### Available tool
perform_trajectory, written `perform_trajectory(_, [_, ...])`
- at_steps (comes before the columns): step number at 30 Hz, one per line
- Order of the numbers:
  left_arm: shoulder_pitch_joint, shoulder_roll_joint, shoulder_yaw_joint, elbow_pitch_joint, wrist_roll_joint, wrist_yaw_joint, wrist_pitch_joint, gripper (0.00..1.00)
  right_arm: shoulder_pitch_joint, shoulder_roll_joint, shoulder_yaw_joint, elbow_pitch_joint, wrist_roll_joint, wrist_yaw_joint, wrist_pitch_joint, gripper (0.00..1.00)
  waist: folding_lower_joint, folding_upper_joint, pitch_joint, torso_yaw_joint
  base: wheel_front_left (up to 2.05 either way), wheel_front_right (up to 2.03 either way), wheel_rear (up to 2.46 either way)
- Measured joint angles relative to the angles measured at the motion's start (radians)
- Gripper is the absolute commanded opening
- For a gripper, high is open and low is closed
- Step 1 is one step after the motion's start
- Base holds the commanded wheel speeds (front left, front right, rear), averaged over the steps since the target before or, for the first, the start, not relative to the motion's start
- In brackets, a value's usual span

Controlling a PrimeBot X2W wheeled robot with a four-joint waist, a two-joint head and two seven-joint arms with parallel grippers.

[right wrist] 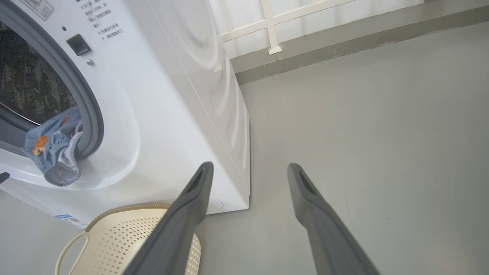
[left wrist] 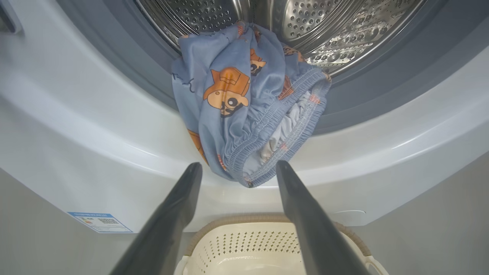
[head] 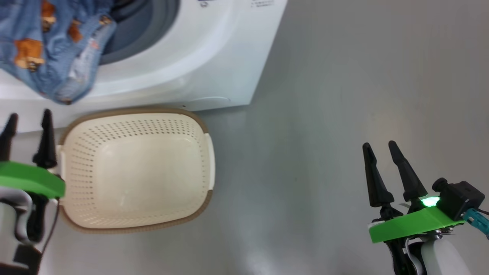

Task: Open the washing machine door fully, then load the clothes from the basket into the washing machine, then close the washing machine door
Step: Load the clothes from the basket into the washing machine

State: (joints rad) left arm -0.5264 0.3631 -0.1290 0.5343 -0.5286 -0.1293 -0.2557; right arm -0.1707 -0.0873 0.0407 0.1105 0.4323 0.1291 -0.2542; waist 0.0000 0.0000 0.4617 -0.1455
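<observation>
At the far left of the head view, the left gripper [head: 30, 113] is reaching forward beside the basket's left handle, its two dark fingers standing spread apart and gripping nothing; a green bracket [head: 30, 177] is sitting behind them on the wrist. Above it, a light blue garment [head: 53, 49] with orange cartoon prints is hanging out of the washing machine [head: 214, 57], draping over the grey rubber ring [head: 153, 34] and down the white front. In the left wrist view the garment [left wrist: 244, 103] is spilling from the steel drum [left wrist: 336, 30], its elastic hem dangling just above the parted tips of the left gripper [left wrist: 239, 164]. A small blue label [left wrist: 100, 222] is showing low on the machine's front, carrying a square code and print too small to read. The cream perforated basket [head: 133, 111] with its brown rim is sitting on the floor, touching or nearly touching the machine's base. In the right wrist view, printed lines [right wrist: 98, 19] are running beside the drum opening, too small to read. Farther right, over bare grey floor [head: 324, 114], the right gripper [head: 379, 144] is hovering well apart from the basket, fingers pointing forward and spread wide, holding nothing, with a green light glowing on its wrist.
</observation>
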Motion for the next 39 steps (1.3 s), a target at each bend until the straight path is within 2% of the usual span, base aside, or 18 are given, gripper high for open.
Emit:
perform_trajectory(14, [-0.200, 0.057, -0.063, 0.220, -0.052, 0.000, 0.000, 1.00, -0.023, 0.016, 0.020, -0.015, -0.010, 0.000, 0.000, 1.00, 0.0000, 0.0000, 0.094, -0.088, 0.00, 0.00, 0.00])
perform_trajectory(23, [-0.260, 0.071, -0.037, 0.324, -0.049, 0.000, 0.000, 1.00, -0.039, 0.019, 0.040, -0.023, -0.014, 0.000, 0.000, 1.00, 0.0000, 0.0000, 0.113, -0.120, 0.00, 0.00, 0.00])
perform_trajectory(24, [-0.261, 0.071, -0.033, 0.328, -0.049, 0.000, 0.000, 0.57, -0.039, 0.019, 0.039, -0.024, -0.017, 0.000, 0.000, 1.00, 0.0000, 0.0000, 0.114, -0.121, 0.00, 0.00, 0.00])
perform_trajectory(25, [-0.265, 0.071, -0.026, 0.331, -0.048, 0.000, 0.000, 0.36, -0.039, 0.019, 0.039, -0.024, -0.017, 0.000, 0.000, 1.00, 0.0000, 0.0000, 0.115, -0.121, 0.00, 0.00, 0.00])
perform_trajectory(26, [-0.271, 0.071, -0.019, 0.333, -0.046, 0.000, 0.000, 0.00, -0.039, 0.019, 0.039, -0.024, -0.017, 0.000, 0.000, 1.00, 0.0000, 0.0000, 0.116, -0.121, 0.00, 0.00, 0.00])
perform_trajectory(31, [-0.282, 0.062, -0.008, 0.291, -0.045, 0.000, 0.000, 0.00, -0.039, 0.023, 0.027, -0.029, -0.017, 0.000, 0.000, 1.00, 0.0000, 0.0000, 0.119, -0.110, 0.00, 0.00, 0.00])
perform_trajectory(39, [-0.279, 0.045, -0.007, 0.034, -0.038, 0.000, 0.000, 0.00, -0.044, 0.033, 0.022, -0.026, -0.017, 0.000, 0.000, 1.00, 0.0000, 0.0000, 0.122, -0.072, 0.00, 0.00, 0.00])
